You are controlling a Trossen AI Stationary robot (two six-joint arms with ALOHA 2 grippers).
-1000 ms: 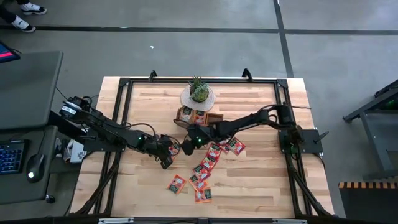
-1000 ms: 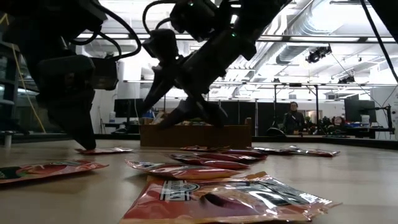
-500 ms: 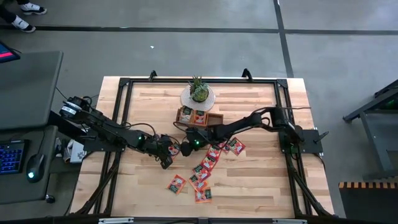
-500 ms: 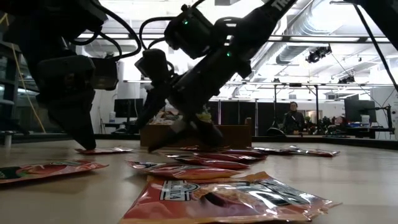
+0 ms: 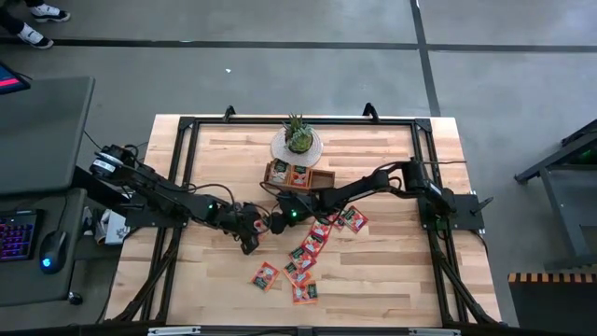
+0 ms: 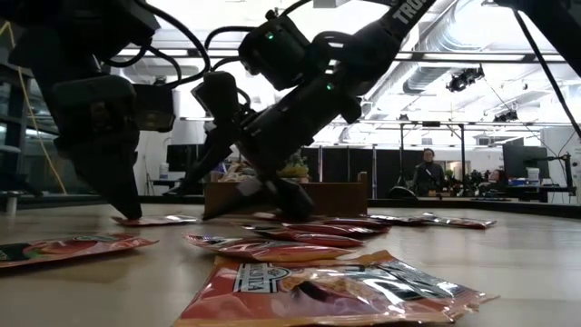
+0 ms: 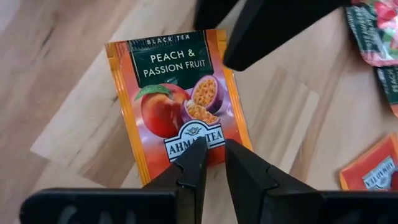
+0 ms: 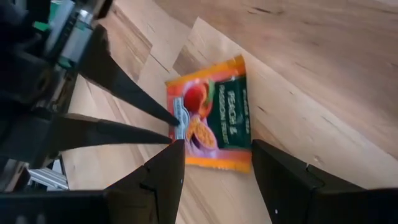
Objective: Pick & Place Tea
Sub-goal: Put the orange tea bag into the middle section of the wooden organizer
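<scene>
One peach and passion fruit tea sachet (image 7: 180,102) lies flat, bottom edge pinched by the nearly-closed left gripper (image 7: 212,163); right gripper (image 8: 214,163) straddles it, part open.

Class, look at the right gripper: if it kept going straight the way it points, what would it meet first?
Most likely the tea sachet lying flat on the table, straight ahead between the open fingers of the right gripper; the left gripper is at its far edge.
</scene>
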